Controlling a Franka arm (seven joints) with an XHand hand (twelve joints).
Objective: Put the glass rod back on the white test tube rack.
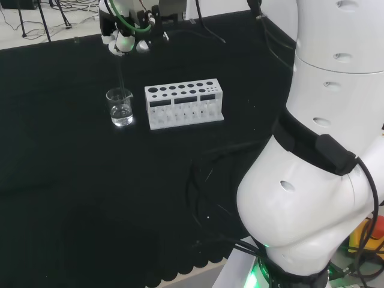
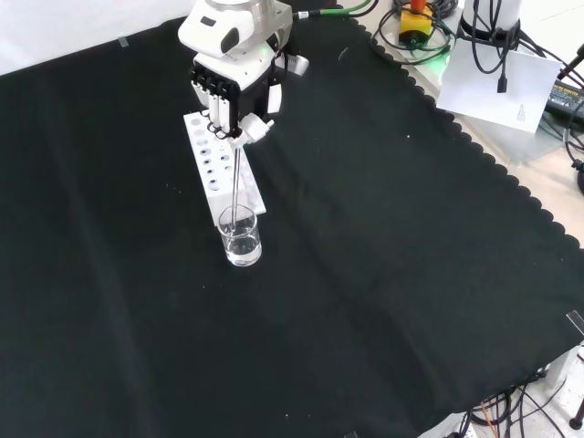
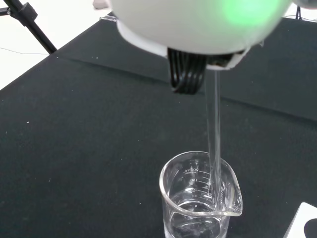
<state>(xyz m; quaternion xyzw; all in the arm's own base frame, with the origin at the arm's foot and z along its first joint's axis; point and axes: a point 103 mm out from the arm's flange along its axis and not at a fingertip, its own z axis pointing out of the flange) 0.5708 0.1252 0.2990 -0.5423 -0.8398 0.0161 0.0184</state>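
Front view, nearest item: a small clear glass beaker (image 2: 242,239) stands upright on the black cloth (image 2: 383,274). It is cylindrical with a pouring lip, printed graduations on the wall, and a shallow layer of clear liquid at the bottom.

The glass rod (image 2: 237,182) is thin, straight and transparent, nearly vertical. Its lower end sits inside the beaker, down in the liquid, seen most plainly in the wrist view, where the rod (image 3: 214,134) passes the beaker (image 3: 200,198) rim and runs down close to the inner wall on the spout side. Whether the tip touches the glass bottom cannot be told.

Just behind the beaker in the front view lies the white test tube rack (image 2: 210,164), a long rectangular plastic block with two rows of round holes in its top. In the head view the rack (image 1: 183,102) stands just to the right of the beaker (image 1: 120,108), apart from it, with open slotted sides. The rod is not on the rack; it is in the beaker.

The hand (image 2: 233,91) hangs directly above the beaker, fingers pointing down at the cloth, black finger segments on a white body. The fingers and thumb are curled in and pinch the rod's upper end. The hand (image 1: 126,39) in the head view is at the far edge of the bench, with the rod (image 1: 122,75) dropping faintly below it.

The cloth is matte, lightly creased, with a scalloped edge.
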